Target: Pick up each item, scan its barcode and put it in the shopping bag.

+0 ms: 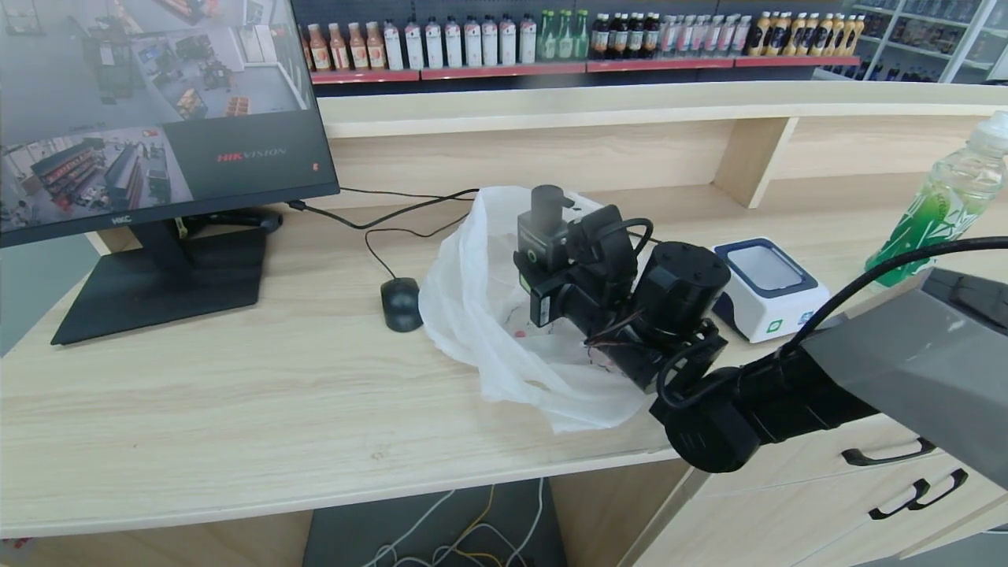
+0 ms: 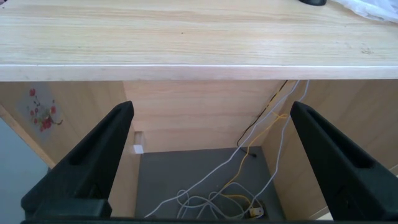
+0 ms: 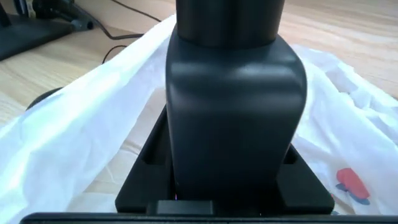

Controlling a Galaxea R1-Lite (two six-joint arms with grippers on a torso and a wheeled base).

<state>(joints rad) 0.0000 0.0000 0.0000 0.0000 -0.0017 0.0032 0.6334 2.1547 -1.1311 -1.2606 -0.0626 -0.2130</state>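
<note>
My right gripper [image 1: 551,272] hangs over the open mouth of the white plastic shopping bag [image 1: 480,315], shut on a dark grey bottle [image 1: 545,224] with a round cap. In the right wrist view the bottle [image 3: 233,106] stands close between the jaws, with the bag [image 3: 81,149] spread beneath and around it. The white barcode scanner [image 1: 768,287] with a blue-rimmed window sits just right of the bag. A green drink bottle [image 1: 941,209] stands upright at the far right of the counter. My left gripper [image 2: 211,112] is open and holds nothing, low in front of the counter's front edge.
A monitor [image 1: 150,110] on a black stand fills the counter's left. A black mouse [image 1: 400,304] lies left of the bag, its cable running back. A raised wooden ledge [image 1: 630,106] lines the far side. Loose cables [image 2: 249,162] hang under the counter.
</note>
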